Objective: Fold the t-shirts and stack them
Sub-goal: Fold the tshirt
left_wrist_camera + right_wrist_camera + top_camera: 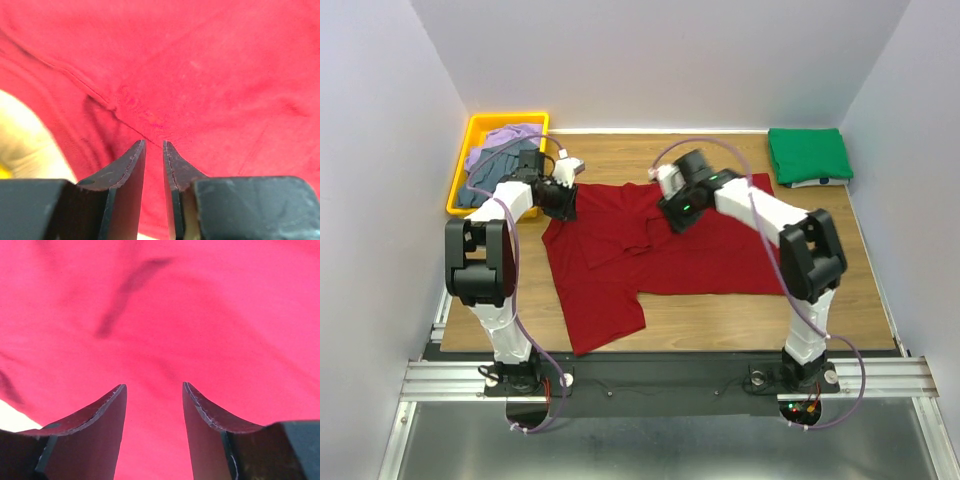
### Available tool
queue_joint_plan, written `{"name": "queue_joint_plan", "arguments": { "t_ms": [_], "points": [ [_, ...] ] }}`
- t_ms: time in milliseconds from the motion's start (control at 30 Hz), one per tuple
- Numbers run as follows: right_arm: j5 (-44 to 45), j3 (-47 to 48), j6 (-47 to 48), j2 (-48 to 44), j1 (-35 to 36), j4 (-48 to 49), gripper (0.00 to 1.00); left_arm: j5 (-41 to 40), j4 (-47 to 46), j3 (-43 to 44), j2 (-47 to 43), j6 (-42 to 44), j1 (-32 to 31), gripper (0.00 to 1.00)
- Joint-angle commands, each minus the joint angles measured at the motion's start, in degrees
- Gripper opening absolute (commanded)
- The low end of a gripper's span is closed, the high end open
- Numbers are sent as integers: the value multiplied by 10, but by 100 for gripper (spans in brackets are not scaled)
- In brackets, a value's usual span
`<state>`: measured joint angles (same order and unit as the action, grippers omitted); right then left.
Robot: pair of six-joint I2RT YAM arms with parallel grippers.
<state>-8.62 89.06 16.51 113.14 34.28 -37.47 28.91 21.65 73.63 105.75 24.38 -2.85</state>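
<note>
The dark red t-shirt [660, 250] lies spread across the middle of the table, partly folded, with one flap hanging toward the near edge. My left gripper [565, 203] is at its back left edge. Its jaws are nearly together above a seam of the red cloth [150, 120], which shows through the narrow gap. My right gripper [670, 215] is low over the shirt's upper middle. Its jaws stand apart, with red cloth [160, 315] below them. The bright green t-shirt [808, 155] lies folded at the back right. The lavender t-shirt [500, 140] and the grey-blue t-shirt [480, 185] lie bunched in the tray.
The yellow plastic tray [460, 165] stands at the back left, close to my left arm. White walls close in the back and both sides. Bare wood [740, 320] shows in front of the red shirt and to its right.
</note>
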Motion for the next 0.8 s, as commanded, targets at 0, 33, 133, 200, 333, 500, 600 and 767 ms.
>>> {"name": "queue_joint_plan", "arguments": {
  "t_ms": [0,33,133,200,333,500,600,767],
  "points": [
    [-65,3,-8,-57,-104,7,52,5,-17,48,-26,1,-7,32],
    [-68,7,-8,-52,-121,7,50,6,-20,61,-17,-5,-9,32],
    [-68,19,-1,-37,-188,9,46,6,-39,101,23,-29,-18,32],
    [-56,30,-1,-23,-234,13,44,-4,-56,118,53,-45,-22,32],
    [-36,63,4,22,-294,22,41,-41,-71,160,103,-76,-24,32],
    [-7,102,7,83,-327,40,41,-114,-93,161,131,-88,-22,30],
    [7,120,12,119,-329,42,41,-149,-93,172,147,-92,-13,28],
    [32,167,11,175,-329,42,41,-190,-81,215,183,-90,-6,26]
  ]
}}
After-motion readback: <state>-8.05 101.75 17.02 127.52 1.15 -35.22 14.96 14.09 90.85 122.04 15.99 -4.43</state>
